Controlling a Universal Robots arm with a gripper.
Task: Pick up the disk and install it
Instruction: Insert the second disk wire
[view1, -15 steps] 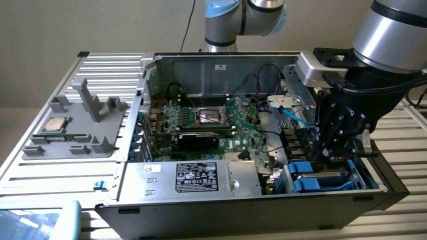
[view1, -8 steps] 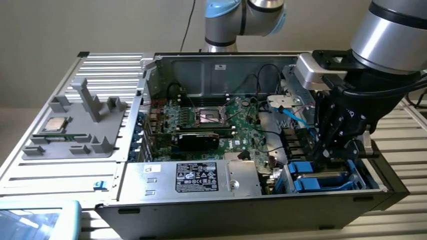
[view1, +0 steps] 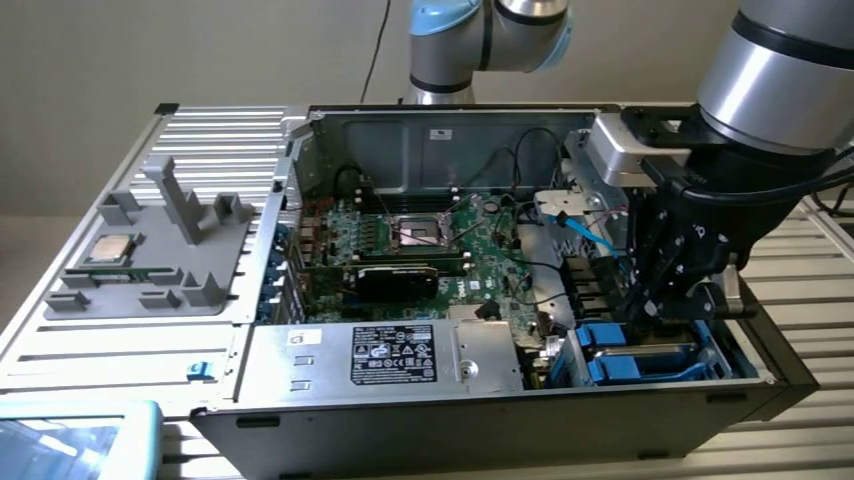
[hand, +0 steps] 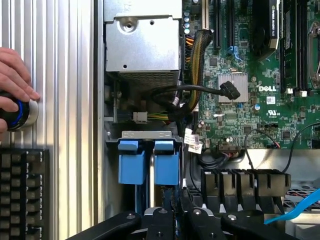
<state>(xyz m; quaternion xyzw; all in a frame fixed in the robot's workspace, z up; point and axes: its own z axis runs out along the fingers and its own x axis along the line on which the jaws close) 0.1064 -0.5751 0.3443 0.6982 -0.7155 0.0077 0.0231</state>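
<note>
Edges crowd the gripper (view1: 671, 308) on nearly every side: it hangs low in the drive bay at the front corner of the open computer case (view1: 441, 120), on the exterior view's right, with the outer case wall just beside it and the circuit board (view1: 441, 235) with its loose black wires on the other side. Room to move is open mainly straight up out of the case. Its jaws stand almost closed, a narrow gap between them, and in the wrist view they appear to pinch the thin upper edge of the disk (hand: 166, 167), which stands on edge in the bay with its blue bracket facing the camera. A second blue bracket (hand: 131, 162) sits just beside it, the two apart by a thin slot, so two blue-framed units are in the bay. One silver box (view1: 387, 355) with a black label lies along the front edge of the case, near the bay. One light blue cable (view1: 594, 235) runs slanted just behind the gripper. Outside the case, on the exterior view's left, one grey tray (view1: 134, 300) holds one square chip (view1: 110, 250). In the wrist view one hand (hand: 12, 82) of a person rests on a round button (hand: 20, 114) on the ribbed table (hand: 65, 75), with one keyboard (hand: 22, 192) next to it.
</note>
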